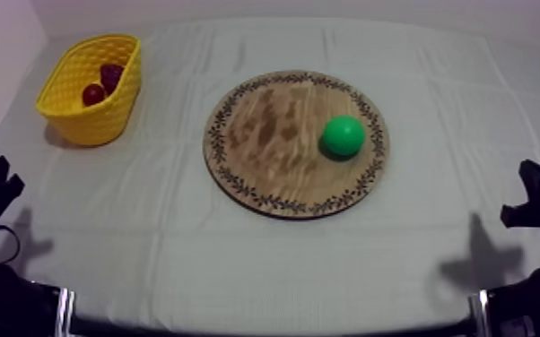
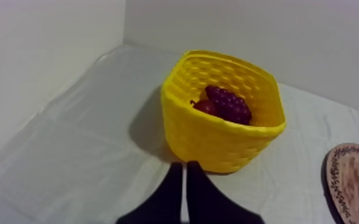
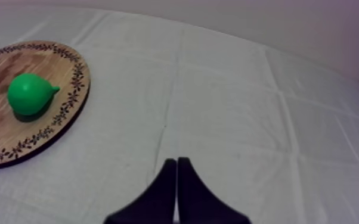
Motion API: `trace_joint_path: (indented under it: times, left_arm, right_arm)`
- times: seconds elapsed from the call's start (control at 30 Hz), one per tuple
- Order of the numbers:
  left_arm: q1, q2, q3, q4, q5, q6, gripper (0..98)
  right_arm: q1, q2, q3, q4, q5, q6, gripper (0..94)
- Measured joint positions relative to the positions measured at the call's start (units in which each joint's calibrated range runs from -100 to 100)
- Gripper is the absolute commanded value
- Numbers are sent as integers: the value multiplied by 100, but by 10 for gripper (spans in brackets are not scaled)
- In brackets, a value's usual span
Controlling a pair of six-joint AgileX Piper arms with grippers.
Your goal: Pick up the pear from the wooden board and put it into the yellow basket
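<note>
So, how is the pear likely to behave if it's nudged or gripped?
The pear looks round and smooth and lies on its side on the flat board, so a nudge would probably roll it. Its smooth surface may slip in a grip unless it is held across the widest part. As a toy, it is probably light and stiff.

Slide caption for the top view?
Green pear on the wooden board at centre; yellow basket at the far left holds grapes and a small red fruit.
</note>
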Motion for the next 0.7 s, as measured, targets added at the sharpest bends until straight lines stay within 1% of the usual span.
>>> trace_joint_path:
  times: [0.7]
  left_arm:
    - [-55,-7,0,-4,65,-106,0]
  right_arm:
    - [0,0,0,0,-10,14,5]
